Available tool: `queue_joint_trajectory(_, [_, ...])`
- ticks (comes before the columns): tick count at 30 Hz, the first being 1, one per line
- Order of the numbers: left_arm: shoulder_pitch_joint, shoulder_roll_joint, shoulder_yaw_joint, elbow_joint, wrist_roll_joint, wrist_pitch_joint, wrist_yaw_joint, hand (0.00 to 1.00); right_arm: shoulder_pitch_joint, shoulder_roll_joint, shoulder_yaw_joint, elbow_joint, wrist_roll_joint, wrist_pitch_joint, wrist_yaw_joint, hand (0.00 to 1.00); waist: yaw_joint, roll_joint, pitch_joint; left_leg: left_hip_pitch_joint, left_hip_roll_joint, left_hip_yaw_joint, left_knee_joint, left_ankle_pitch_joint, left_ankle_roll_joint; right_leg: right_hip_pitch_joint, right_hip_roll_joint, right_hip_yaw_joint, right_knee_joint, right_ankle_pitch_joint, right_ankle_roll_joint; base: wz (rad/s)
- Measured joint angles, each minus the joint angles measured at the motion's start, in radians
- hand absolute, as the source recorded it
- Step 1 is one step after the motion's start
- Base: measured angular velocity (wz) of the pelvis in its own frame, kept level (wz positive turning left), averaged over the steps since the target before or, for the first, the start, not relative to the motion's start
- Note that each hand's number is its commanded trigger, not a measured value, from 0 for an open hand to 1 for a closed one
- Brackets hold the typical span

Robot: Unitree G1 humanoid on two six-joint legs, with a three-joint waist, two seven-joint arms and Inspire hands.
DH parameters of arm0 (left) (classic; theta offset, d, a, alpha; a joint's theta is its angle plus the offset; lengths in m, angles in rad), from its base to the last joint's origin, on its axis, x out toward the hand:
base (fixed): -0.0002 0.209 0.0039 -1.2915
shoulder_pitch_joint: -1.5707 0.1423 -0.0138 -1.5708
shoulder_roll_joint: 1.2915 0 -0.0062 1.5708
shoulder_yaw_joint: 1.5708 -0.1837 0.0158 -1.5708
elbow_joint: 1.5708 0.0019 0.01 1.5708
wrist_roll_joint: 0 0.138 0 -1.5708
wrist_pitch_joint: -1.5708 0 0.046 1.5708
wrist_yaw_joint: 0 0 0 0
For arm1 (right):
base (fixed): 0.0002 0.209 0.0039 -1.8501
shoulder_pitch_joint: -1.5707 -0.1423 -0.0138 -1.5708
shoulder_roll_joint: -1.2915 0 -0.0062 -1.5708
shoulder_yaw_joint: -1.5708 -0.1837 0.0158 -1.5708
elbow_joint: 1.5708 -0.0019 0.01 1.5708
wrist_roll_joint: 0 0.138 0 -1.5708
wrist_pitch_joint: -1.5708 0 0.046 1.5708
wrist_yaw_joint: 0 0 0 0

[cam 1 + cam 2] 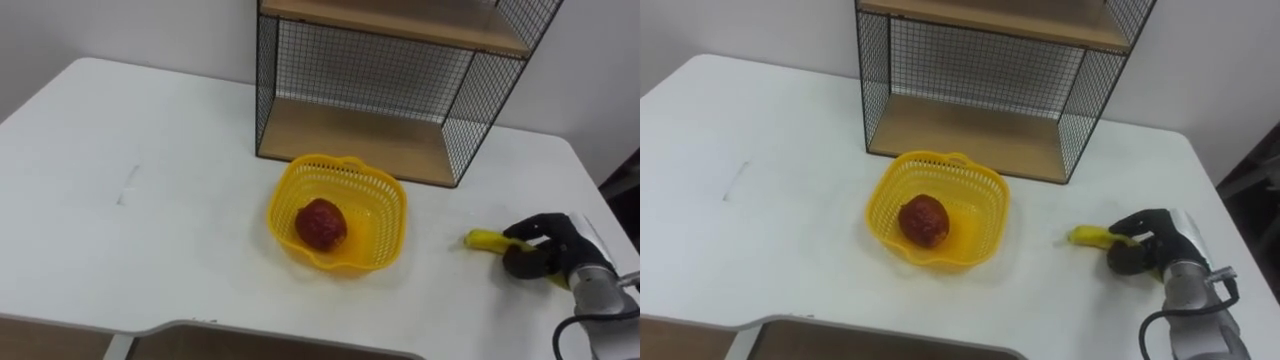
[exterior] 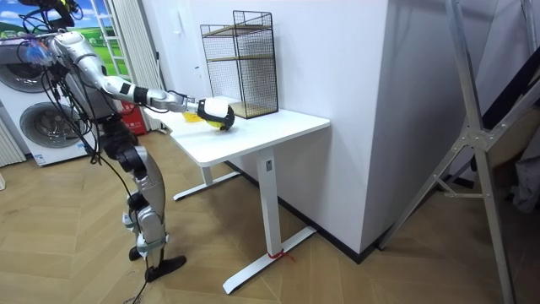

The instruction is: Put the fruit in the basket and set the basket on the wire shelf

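A yellow plastic basket [image 1: 380,232] [image 1: 985,220] stands on the white table in front of the wire shelf [image 1: 360,130] [image 1: 970,125]. Inside it lies a red fruit [image 1: 320,224] [image 1: 924,219]. To the basket's right, near the table's right edge, a yellow banana [image 1: 487,240] [image 1: 1088,236] lies on the table. My right hand [image 1: 540,256] [image 1: 1140,248] has its dark fingers curled around the banana's near end. In the room view the right hand [image 2: 218,112] reaches out over the table in front of the shelf.
The white table [image 1: 150,200] [image 2: 253,131] has wide bare room to the left of the basket. The shelf has wooden boards and black mesh walls, open toward me. The table's front edge has a cutout at the bottom.
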Motion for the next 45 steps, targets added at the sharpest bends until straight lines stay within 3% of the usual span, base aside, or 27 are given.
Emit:
queue_joint_trajectory(6, [-0.012, -0.003, 0.001, 0.009, 0.001, -0.009, 0.000, 0.00, 0.070, 0.010, 0.030, -0.195, 0.181, 0.056, 0.048, 1.00, 0.000, 0.006, 0.0042, -0.010, 0.000, 0.015, -0.007, 0.000, 0.000, -0.021, 0.002, 0.015, 0.013, 0.001, 0.000, -0.09])
queue_joint_trajectory(9, [-0.020, -0.017, 0.002, 0.009, 0.003, -0.027, 0.002, 0.00, 0.114, 0.046, 0.032, -0.378, 0.294, 0.045, 0.066, 1.00, -0.005, 0.022, 0.0162, -0.017, 0.000, 0.026, -0.009, 0.001, 0.000, -0.037, 0.000, 0.022, 0.015, 0.001, 0.001, -0.13])
queue_joint_trajectory(11, [-0.016, -0.020, 0.002, 0.020, 0.001, -0.046, 0.016, 0.00, 0.128, 0.050, 0.032, -0.447, 0.362, 0.044, 0.066, 1.00, -0.001, 0.027, 0.0181, -0.017, 0.000, 0.036, -0.010, 0.001, 0.001, -0.034, 0.000, 0.028, 0.016, 0.001, 0.001, -0.08])
queue_joint_trajectory(14, [-0.014, -0.023, 0.002, 0.041, 0.000, -0.058, 0.041, 0.00, 0.135, 0.065, 0.031, -0.573, 0.512, 0.037, 0.060, 1.00, -0.010, 0.041, 0.0156, -0.015, 0.000, 0.038, -0.009, 0.001, 0.001, -0.034, 0.001, 0.032, 0.013, 0.001, 0.001, -0.04])
queue_joint_trajectory(17, [-0.006, -0.028, 0.003, 0.041, 0.002, -0.062, 0.052, 0.00, 0.132, 0.068, 0.029, -0.623, 0.635, 0.001, 0.043, 1.00, -0.011, 0.045, 0.0137, -0.014, 0.001, 0.039, -0.009, 0.001, 0.001, -0.030, 0.001, 0.029, 0.012, 0.001, 0.001, 0.01])
queue_joint_trajectory(21, [0.007, -0.046, 0.003, 0.038, 0.008, -0.064, 0.060, 0.00, 0.133, 0.079, 0.028, -0.676, 0.750, 0.000, 0.034, 1.00, -0.018, 0.054, 0.0126, -0.018, 0.000, 0.039, -0.009, 0.000, 0.001, -0.033, -0.001, 0.026, 0.013, 0.001, 0.001, 0.00])
queue_joint_trajectory(25, [0.019, -0.051, 0.003, 0.038, 0.007, -0.063, 0.060, 0.00, 0.132, 0.079, 0.028, -0.717, 0.823, 0.000, 0.042, 1.00, -0.028, 0.064, 0.0066, -0.023, 0.002, 0.040, -0.010, 0.000, 0.001, -0.040, 0.001, 0.026, 0.014, 0.001, 0.001, 0.00])
queue_joint_trajectory(32, [0.028, -0.052, 0.002, 0.025, 0.001, -0.064, 0.054, 0.00, 0.132, 0.083, 0.028, -0.745, 0.792, 0.000, 0.042, 1.00, -0.026, 0.066, -0.0015, -0.030, 0.001, 0.041, -0.004, 0.000, 0.001, -0.053, 0.000, 0.027, 0.023, 0.002, 0.001, 0.00])
queue_joint_trajectory(36, [0.022, -0.054, -0.012, 0.026, 0.001, -0.072, 0.047, 0.00, 0.131, 0.082, 0.035, -0.780, 0.732, 0.000, 0.050, 1.00, -0.022, 0.059, -0.0003, -0.032, 0.000, 0.041, 0.000, 0.000, 0.001, -0.063, 0.001, 0.035, 0.030, 0.001, 0.001, -0.03])
queue_joint_trajectory(38, [0.008, -0.054, -0.025, 0.031, 0.001, -0.081, 0.047, 0.00, 0.131, 0.082, 0.054, -0.818, 0.658, -0.002, 0.057, 1.00, -0.015, 0.053, 0.0038, -0.035, 0.000, 0.043, 0.002, 0.000, 0.001, -0.070, 0.002, 0.037, 0.031, 0.002, 0.001, -0.05])
queue_joint_trajectory(45, [-0.021, -0.050, -0.039, 0.041, 0.000, -0.099, 0.039, 0.00, 0.118, 0.080, 0.119, -0.891, 0.426, -0.023, 0.105, 1.00, 0.012, 0.041, 0.0066, -0.039, 0.001, 0.044, -0.006, 0.000, 0.001, -0.070, 0.003, 0.039, 0.032, 0.002, 0.001, 0.00])
